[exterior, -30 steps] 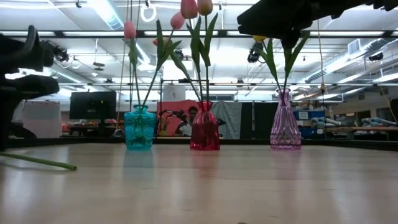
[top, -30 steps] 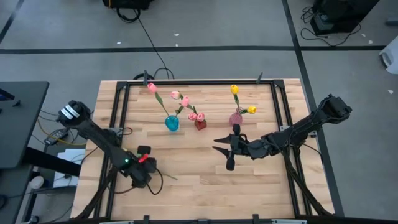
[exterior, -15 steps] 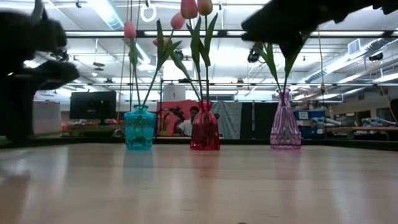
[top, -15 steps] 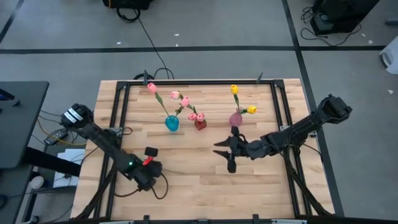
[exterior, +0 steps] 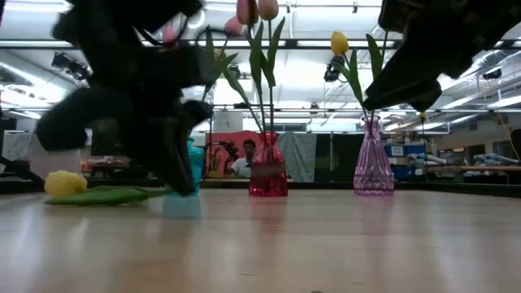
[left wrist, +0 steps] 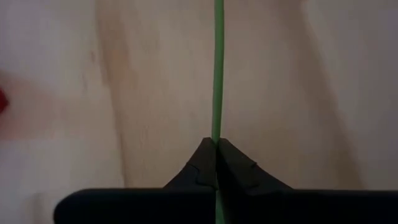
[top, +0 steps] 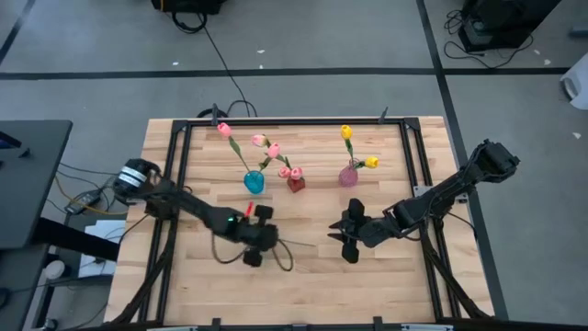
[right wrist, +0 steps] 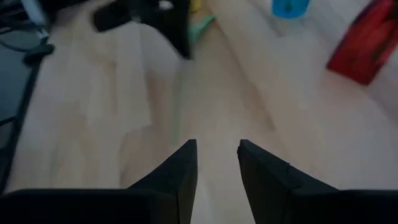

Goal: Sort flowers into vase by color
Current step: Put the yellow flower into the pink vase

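L gripper (left wrist: 216, 163) clamped on yellow tulip (exterior: 67, 183) stem, R gripper (right wrist: 216, 163) apart; lift before heading to purple vase (top: 348, 176).

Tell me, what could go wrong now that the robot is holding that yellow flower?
The left gripper pinches only the thin green stem of the yellow tulip, so the flower might slip or twist. The tulip hangs low over the table and could drag along it. The yellow flowers sit in the purple vase, and the blue vase and red vase stand closer, so the arm might bump them.
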Tool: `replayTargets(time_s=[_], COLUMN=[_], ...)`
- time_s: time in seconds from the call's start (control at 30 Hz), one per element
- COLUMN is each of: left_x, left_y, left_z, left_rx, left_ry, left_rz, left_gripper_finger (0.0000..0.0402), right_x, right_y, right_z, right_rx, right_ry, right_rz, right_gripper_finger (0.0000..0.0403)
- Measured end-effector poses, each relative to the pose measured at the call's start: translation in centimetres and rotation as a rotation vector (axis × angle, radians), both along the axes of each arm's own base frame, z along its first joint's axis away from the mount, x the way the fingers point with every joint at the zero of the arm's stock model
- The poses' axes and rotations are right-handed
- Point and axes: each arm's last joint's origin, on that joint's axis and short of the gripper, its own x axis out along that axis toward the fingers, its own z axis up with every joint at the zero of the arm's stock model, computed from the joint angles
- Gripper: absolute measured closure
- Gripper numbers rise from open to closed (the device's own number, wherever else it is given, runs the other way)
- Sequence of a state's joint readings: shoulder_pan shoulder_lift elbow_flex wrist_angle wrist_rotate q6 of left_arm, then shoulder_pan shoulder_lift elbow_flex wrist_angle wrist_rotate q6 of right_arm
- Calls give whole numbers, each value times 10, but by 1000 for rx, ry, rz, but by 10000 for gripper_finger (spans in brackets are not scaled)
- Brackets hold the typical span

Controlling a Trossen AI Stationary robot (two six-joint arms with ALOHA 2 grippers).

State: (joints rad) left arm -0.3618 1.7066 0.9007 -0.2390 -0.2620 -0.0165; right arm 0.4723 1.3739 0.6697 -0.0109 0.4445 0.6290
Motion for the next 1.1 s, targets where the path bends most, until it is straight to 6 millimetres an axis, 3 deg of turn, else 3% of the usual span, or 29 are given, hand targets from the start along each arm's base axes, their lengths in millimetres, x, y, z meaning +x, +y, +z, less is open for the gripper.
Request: replayTargets(time_s=[0.23,0.33,0.47,0.7,0.93,1.1], left_x=[41,49,42,-2,-54,-73], left_y=[-7,-11,-8,8,26,30], left_z=[-11,-5,6,22,29,33], left_rx=[75,92,97,70,5,-54], left_ry=[27,6,8,-114,-262,-384], left_rz=[-94,-103,-112,-80,63,88], left_gripper_finger=[357,324,285,271,271,270], right_x=[5,21,45,84,128,159], right_y=[16,26,38,46,33,26], right_z=[1,0,-6,-13,-31,-42], right_rx=[-20,-29,-50,-113,-146,-139], right_ry=[-13,-6,58,107,170,200], right_rz=[-15,-14,26,51,75,83], right_gripper_finger=[273,273,273,273,273,273])
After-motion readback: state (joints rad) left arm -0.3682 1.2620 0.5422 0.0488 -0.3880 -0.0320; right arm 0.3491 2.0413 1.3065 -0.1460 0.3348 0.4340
